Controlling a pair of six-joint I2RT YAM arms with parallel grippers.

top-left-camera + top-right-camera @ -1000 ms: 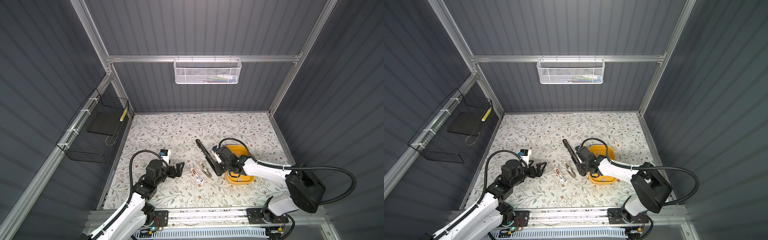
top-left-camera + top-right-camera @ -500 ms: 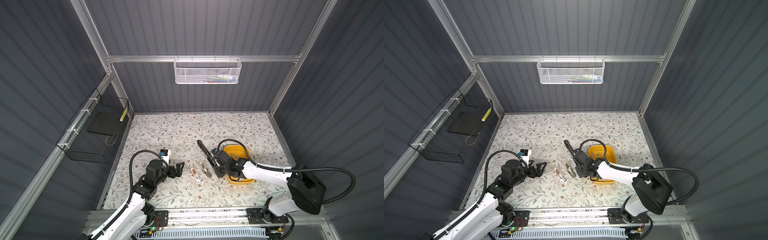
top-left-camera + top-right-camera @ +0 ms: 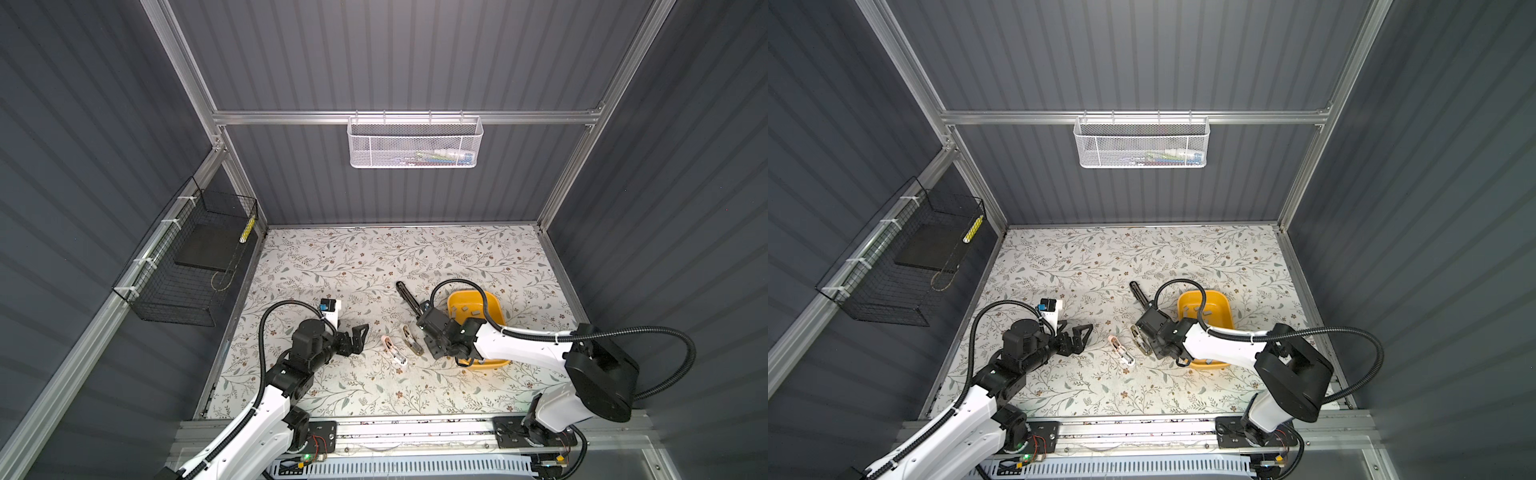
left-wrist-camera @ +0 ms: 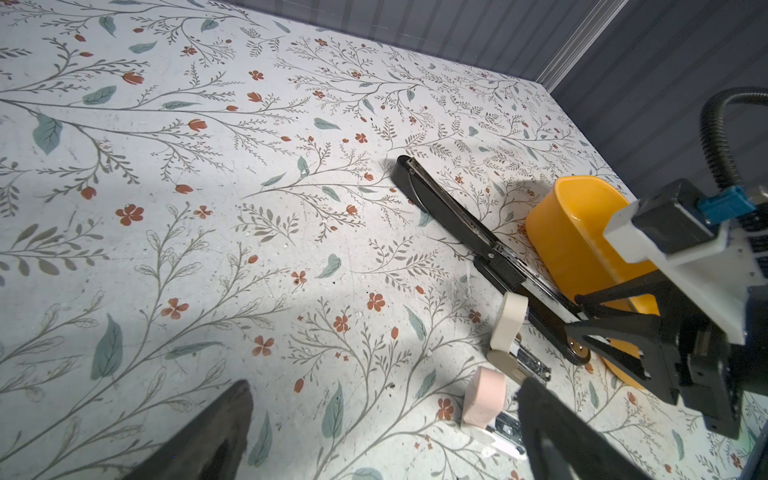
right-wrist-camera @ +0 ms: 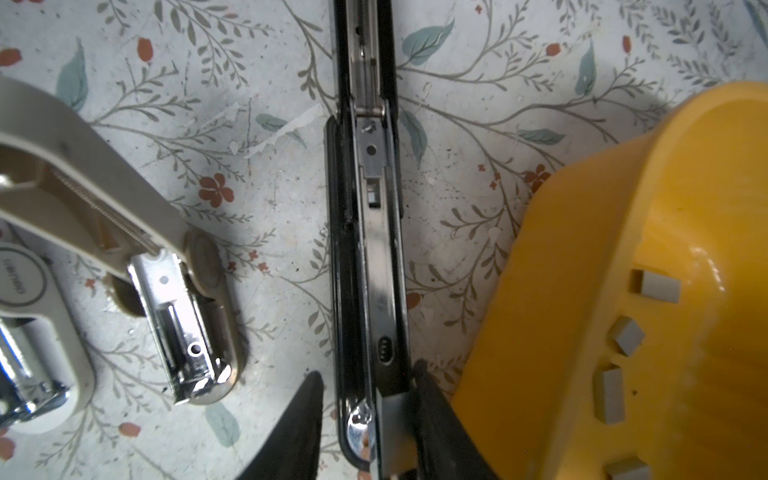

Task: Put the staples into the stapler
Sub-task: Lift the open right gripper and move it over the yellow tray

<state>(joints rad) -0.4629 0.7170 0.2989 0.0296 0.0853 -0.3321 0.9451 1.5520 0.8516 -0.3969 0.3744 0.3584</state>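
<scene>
While the right hand (image 5: 368,374), half spread, straddles the black stapler's (image 5: 374,249) end, a staple strip (image 5: 395,419) lies lengthwise against one finger (image 5: 436,415).

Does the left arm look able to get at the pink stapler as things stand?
Probably yes. The left gripper hangs with jaws open close beside the pink stapler, only bare table between them; the right gripper sits farther over, at the black stapler.
</scene>
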